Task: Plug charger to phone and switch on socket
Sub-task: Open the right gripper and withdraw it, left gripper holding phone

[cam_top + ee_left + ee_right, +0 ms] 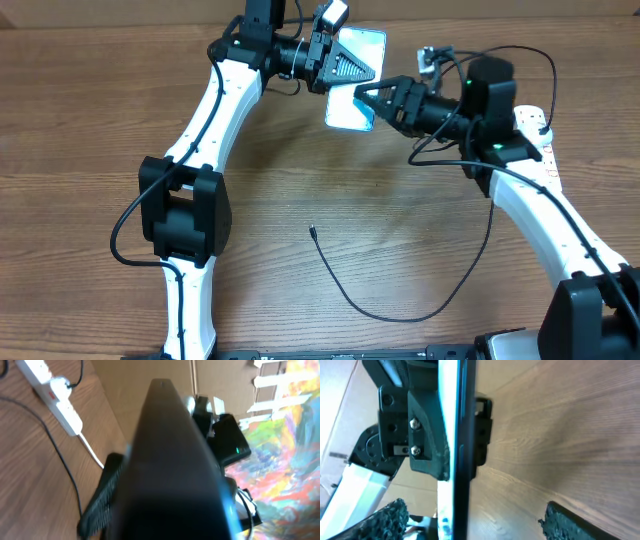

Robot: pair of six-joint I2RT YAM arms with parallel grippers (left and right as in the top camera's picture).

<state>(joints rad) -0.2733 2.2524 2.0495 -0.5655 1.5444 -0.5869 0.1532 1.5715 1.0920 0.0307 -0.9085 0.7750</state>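
Observation:
The phone (352,105), its light-blue screen lit, hangs above the table's far middle with my left gripper (348,68) shut on its upper part. In the left wrist view its dark back (175,470) fills the centre, beside one ribbed finger (100,502). My right gripper (366,98) stands open at the phone's lower end. Its wrist view has the phone edge-on (456,465) between widely spread fingers (385,520), touching neither. The charger (345,295) lies loose on the table, connector tip (312,231) free. The socket (530,118) sits far right, also seen from the left wrist (50,395).
The socket's thick white cord (92,452) runs off along the table edge by a cardboard wall (150,375). The thin black charger cable (60,460) crosses the wood near it. Both arms crowd the far middle of the table.

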